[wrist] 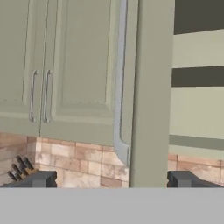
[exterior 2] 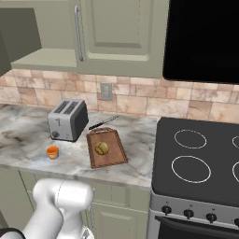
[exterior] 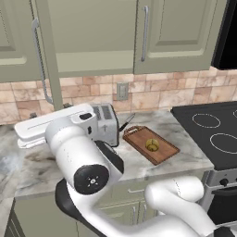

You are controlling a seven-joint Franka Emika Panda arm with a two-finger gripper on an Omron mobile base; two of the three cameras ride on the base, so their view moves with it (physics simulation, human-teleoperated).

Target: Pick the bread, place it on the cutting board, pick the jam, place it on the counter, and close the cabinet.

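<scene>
Left base view: bread (exterior: 152, 145) lying on the cutting board (exterior: 163, 152), round and yellowish, near the board's middle. Board flat on the counter (exterior: 185, 155), just right of the toaster (exterior: 105, 123), with a dark knife (exterior: 126, 122) beyond its far end. Cabinet (exterior: 92, 37) above, left door (exterior: 45, 55) swung out edge-on over the toaster, long silver handle (exterior: 40, 60) hanging on its left face; right door (exterior: 178, 32) flush and closed. Black stove top (exterior: 210, 132) right of the board. White arm folded low in front of the toaster, hiding the counter to its left.

Right base view: jam (exterior 2: 52, 152) upright on the counter (exterior 2: 28, 135), in front of the toaster (exterior 2: 67, 120) and well left of the cutting board (exterior 2: 114, 156), touching neither. Bread (exterior 2: 101, 148) on the board. Knife (exterior 2: 103, 122) behind the board, against the backsplash side. Cabinet (exterior 2: 116, 32) above the toaster, shelf opening showing at its left.

Hand view: open door (wrist: 151, 92) seen nearly edge-on, straight ahead of the gripper (wrist: 111, 180) and close. Silver handle (wrist: 120, 83) running down the door's left face. Shelves of the cabinet (wrist: 197, 105) to the door's right, closed neighbouring doors to its left. Dark fingertips (wrist: 41, 179) set far apart at the bottom, spread wide, with nothing between them; door edge between them in line of sight, contact not discernible.
</scene>
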